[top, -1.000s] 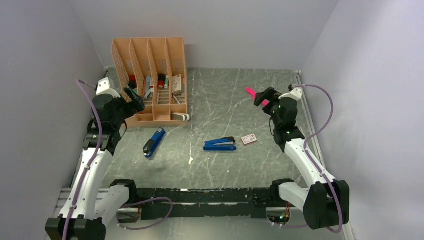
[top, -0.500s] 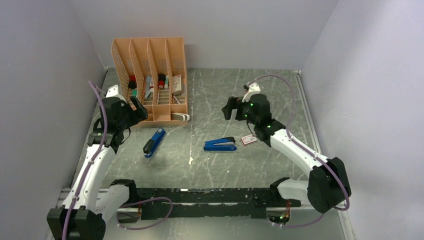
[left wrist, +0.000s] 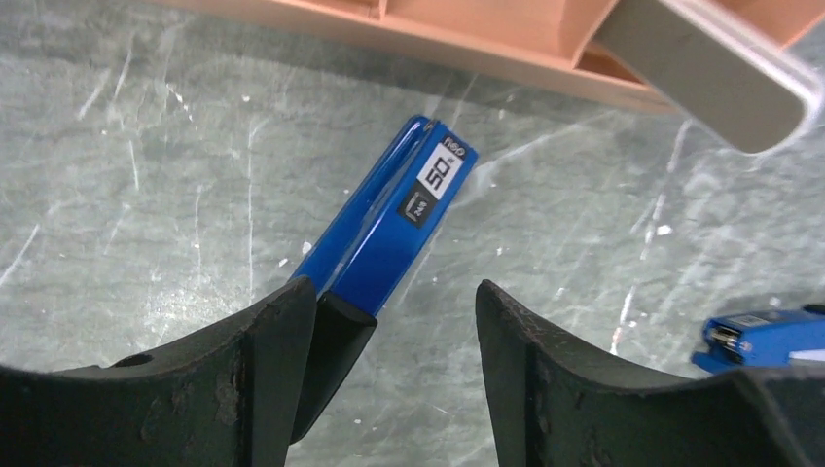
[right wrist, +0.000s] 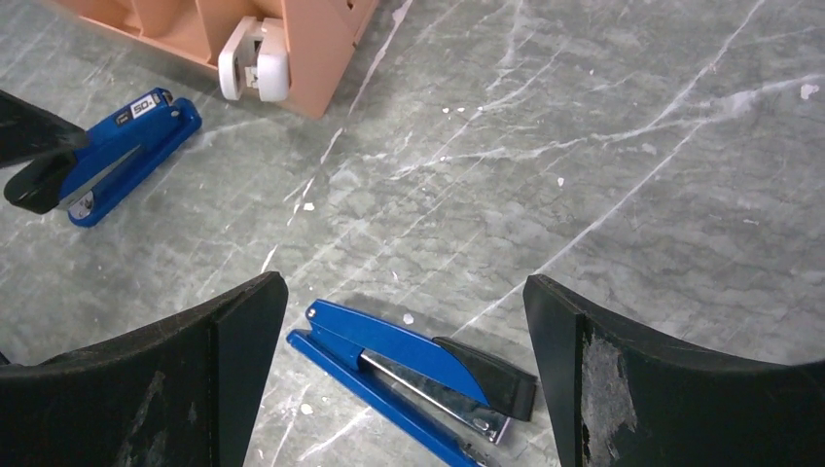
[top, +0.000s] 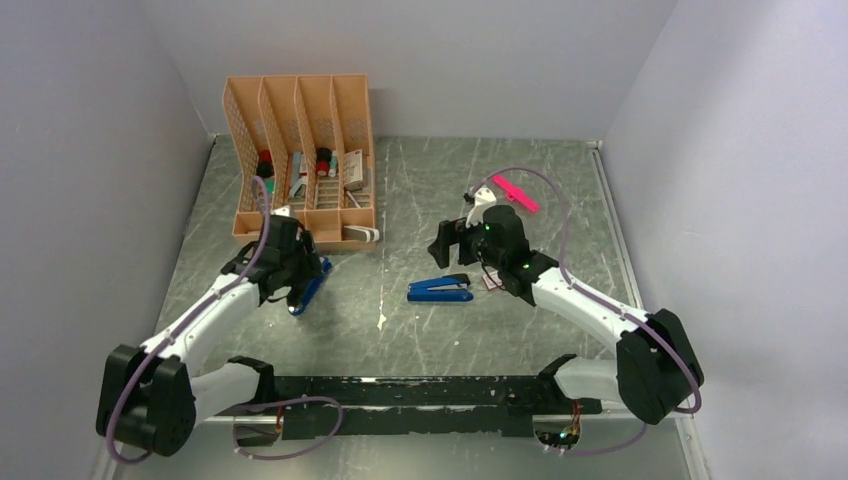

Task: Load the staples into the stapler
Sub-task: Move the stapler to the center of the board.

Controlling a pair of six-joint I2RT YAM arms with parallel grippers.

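1. No loose staples are seen. Only a sliver of the staple box [top: 492, 283] shows, right of the table's [top: 560, 180] middle, mostly covered by the right arm [top: 580, 300].
2. Risk: box could be swept by that arm; left stapler [left wrist: 389, 219] could be skidded by one-sided contact.
3. Right gripper [right wrist: 404, 292] is held wide open, empty, above right stapler [right wrist: 413, 368]; box just to the right.
4. Left gripper [left wrist: 389, 309] is part open astride left stapler's front, one finger [left wrist: 263, 360] touching, nothing clamped.

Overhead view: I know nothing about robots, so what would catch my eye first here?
The left hand straddles the end of the left blue stapler, and the right hand hangs open near the middle blue stapler. At the back left stands an orange desk organizer, and a bright pink stick lies towards the back right.
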